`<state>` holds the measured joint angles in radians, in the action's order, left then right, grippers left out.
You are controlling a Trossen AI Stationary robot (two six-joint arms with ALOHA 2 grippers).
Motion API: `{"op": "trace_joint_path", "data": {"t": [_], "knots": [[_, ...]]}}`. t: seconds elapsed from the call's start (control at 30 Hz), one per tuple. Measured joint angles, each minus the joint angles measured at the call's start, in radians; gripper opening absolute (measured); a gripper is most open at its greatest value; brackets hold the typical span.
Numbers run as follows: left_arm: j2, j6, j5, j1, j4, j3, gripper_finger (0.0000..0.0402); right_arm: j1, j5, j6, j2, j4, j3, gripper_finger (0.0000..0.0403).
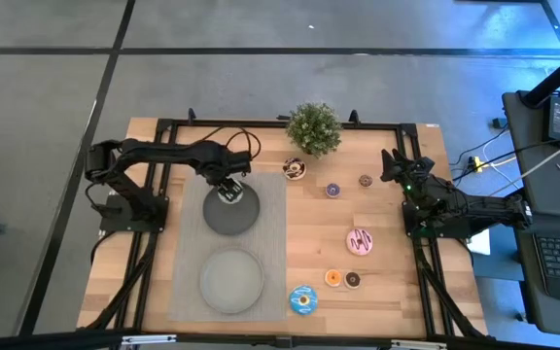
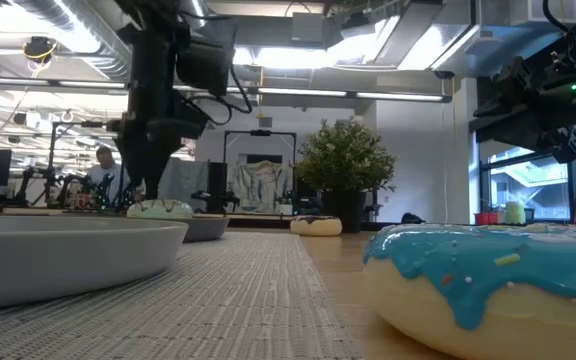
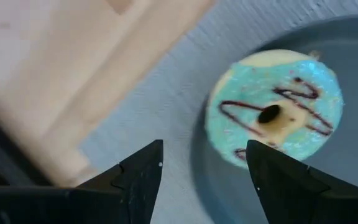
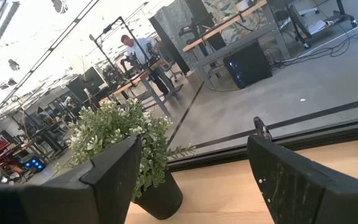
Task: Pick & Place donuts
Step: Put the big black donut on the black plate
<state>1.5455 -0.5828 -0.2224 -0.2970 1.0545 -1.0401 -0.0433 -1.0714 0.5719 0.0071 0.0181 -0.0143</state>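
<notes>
- The left pincer (image 1: 228, 192) hangs over the far grey plate (image 1: 246, 220) on the mat, near its 12 o'clock rim; its fingers stand wide apart with nothing between them.
- The green donut (image 3: 277, 107), drizzled with dark lines, lies flat on that plate just ahead of the fingers, apart from both.
- This looks like the release step of one placement: the donut is down and let go.
- The right pincer (image 4: 191, 180) waits at the tabletop's 3 o'clock edge, partly spread and empty, facing the potted plant (image 1: 314, 127).
- Seven donuts lie on bare wood: chocolate-white (image 1: 295, 169), purple (image 1: 332, 191), two dark brown (image 1: 366, 180), pink-striped (image 1: 360, 241), orange (image 1: 332, 278) and blue (image 1: 302, 299).
- The near plate (image 1: 230, 280) holds nothing.
- Next, I judge, the left arm must lift clear and reach toward 3 o'clock for another donut.
</notes>
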Motion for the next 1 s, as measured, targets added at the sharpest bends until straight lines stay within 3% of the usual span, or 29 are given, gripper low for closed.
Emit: {"op": "trace_joint_path", "data": {"t": [0.33,0.53,0.83,1.0], "knots": [[-0.094,-0.03,-0.185,0.0,-0.084,-0.049,0.0226,0.0,0.001,0.002,0.0,0.0,0.0,0.0294],[-0.091,-0.102,-0.154,0.001,-0.225,-0.049,0.0224,0.0,0.001,0.003,0.0,0.0,0.0,0.0294],[-0.089,-0.029,-0.139,0.018,-0.318,-0.048,0.0224,0.0,0.0,-0.028,0.0,0.0,0.0,0.0294],[-0.12,0.059,-0.173,0.069,-0.511,-0.048,0.0225,0.0,0.0,-0.033,0.0,0.004,0.0,0.0294]]}}
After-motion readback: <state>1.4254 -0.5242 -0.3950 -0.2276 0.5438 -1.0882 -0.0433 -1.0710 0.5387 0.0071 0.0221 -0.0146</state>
